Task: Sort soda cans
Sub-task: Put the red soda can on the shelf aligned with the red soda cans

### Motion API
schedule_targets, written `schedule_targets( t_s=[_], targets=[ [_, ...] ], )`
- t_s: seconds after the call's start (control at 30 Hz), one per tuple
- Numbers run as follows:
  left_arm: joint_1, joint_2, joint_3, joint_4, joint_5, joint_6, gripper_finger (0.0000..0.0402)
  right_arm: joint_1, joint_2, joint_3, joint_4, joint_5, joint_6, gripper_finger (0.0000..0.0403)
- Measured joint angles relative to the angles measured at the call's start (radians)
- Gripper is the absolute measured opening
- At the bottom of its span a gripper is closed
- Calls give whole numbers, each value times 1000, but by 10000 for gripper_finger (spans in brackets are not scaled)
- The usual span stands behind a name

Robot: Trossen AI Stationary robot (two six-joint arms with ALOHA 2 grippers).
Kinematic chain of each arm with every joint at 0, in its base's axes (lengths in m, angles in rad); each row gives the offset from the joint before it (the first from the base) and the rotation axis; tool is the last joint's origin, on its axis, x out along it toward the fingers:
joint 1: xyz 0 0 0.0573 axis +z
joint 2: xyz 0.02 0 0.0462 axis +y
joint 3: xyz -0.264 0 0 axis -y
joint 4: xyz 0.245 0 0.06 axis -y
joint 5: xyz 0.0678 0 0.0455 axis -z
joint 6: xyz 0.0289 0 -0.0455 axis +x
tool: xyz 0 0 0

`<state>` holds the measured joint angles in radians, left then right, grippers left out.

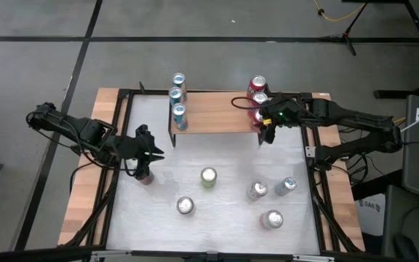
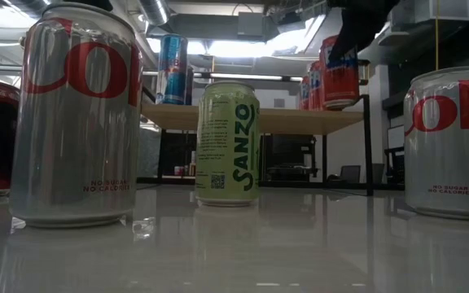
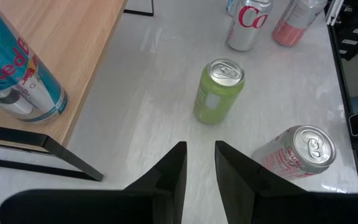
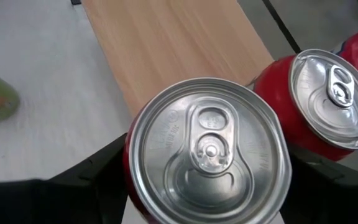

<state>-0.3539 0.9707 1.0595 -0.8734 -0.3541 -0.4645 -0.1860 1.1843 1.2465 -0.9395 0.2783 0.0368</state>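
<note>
The right pincer (image 1: 266, 125) is gripping a red can (image 4: 207, 152) at the wooden shelf (image 1: 213, 110) beside two other red cans (image 1: 257, 87), so it should be lowering squarely before releasing, while the left pincer (image 3: 200, 163) is waiting slightly parted over the bench (image 1: 217, 218).

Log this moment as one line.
right tool: shut on red can at shelf | left tool: slightly parted, empty, above table

Table (image 1: 217, 218) w/ cans (image 1: 208, 177), wood shelf (image 1: 213, 113).
</note>
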Motion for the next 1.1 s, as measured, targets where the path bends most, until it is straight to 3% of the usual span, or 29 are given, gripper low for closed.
schedule_targets(
  t_s=[0.3, 0.53, 1.1],
  targets=[
    [0, 0, 0, 0, 0, -1, 76, -57, 6, 1, 7, -32, -20, 296],
    [0, 0, 0, 0, 0, -3, 76, -124, 7, 1, 6, -115, -44, 296],
    [0, 0, 0, 0, 0, -4, 76, -142, 36, 3, -3, -113, -81, 296]
  ],
)
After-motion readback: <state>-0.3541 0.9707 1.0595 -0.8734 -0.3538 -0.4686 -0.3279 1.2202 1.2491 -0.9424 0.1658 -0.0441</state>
